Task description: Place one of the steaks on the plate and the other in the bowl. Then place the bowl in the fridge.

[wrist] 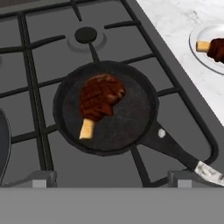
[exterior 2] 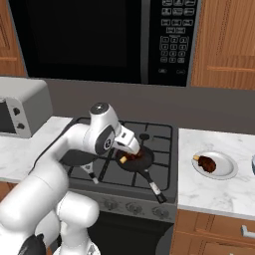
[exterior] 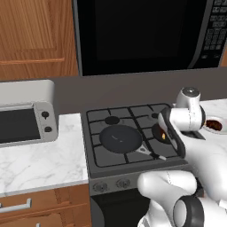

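Gripper (exterior 2: 130,149) jaws are spread wide and hold nothing; the hand is poised over the near right burner of the stove (wrist: 39,70), pointed down at the small black frying pan (wrist: 105,107), presumably so that it can drop straight onto what lies inside. One steak (wrist: 99,98) rests in that pan, dark and ribbed, with its pale orange bone end turned toward the near left, apart from the pan's wall. From the hand view the meat sits almost centred in the frame, which suggests alignment for a pick. The other steak (exterior 2: 207,163) is already laid on the plate (exterior 2: 226,167), which stands on the marble counter (exterior 2: 214,194) just right of the stove, so that half of the task appears done. A second, empty pan (exterior: 120,138) occupies the near left burner. Only a sliver at the right edge of the right base view may be the bowl; it cannot be told for certain. The remaining steak is judged to be meant for that bowl.
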Motion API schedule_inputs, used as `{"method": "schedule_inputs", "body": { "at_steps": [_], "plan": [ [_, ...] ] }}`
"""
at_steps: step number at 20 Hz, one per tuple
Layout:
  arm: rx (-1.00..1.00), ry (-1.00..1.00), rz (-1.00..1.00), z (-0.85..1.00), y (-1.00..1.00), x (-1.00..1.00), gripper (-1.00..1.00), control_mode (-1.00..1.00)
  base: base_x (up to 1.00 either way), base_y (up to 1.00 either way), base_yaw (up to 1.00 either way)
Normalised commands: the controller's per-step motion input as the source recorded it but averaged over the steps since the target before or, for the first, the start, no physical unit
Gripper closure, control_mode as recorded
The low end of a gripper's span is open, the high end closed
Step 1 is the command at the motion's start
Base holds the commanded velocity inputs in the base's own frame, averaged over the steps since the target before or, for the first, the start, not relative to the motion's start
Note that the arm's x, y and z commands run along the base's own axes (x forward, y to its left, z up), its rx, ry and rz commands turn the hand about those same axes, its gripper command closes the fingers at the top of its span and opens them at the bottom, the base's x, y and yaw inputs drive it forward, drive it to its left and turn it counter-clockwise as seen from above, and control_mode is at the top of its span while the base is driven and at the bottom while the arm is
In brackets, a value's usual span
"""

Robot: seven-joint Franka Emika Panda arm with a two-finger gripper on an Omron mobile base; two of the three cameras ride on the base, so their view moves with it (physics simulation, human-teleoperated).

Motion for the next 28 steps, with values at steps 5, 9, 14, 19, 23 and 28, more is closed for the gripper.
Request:
{"method": "schedule_inputs", "body": {
  "at_steps": [5, 9, 14, 19, 23, 28],
  "plan": [
    [0.03, 0.03, 0.00, -0.19, 0.01, 0.32, -1.00, -1.00, 0.00, 0.00, 0.00],
    [0.01, 0.00, 0.00, -0.19, 0.00, 0.22, -1.00, -1.00, 0.00, 0.00, 0.00],
    [0.00, 0.00, 0.00, -0.15, 0.00, 0.28, -1.00, -1.00, 0.00, 0.00, 0.00],
    [0.00, 0.01, 0.00, -0.30, 0.00, 0.32, -1.00, -1.00, 0.00, 0.00, 0.00],
    [0.01, 0.00, 0.00, -0.24, 0.00, 0.22, -1.00, -1.00, 0.00, 0.00, 0.00],
    [0.04, 0.00, 0.00, -0.24, -0.03, 0.08, -1.00, -1.00, 0.00, 0.00, 0.00]
  ]
}}
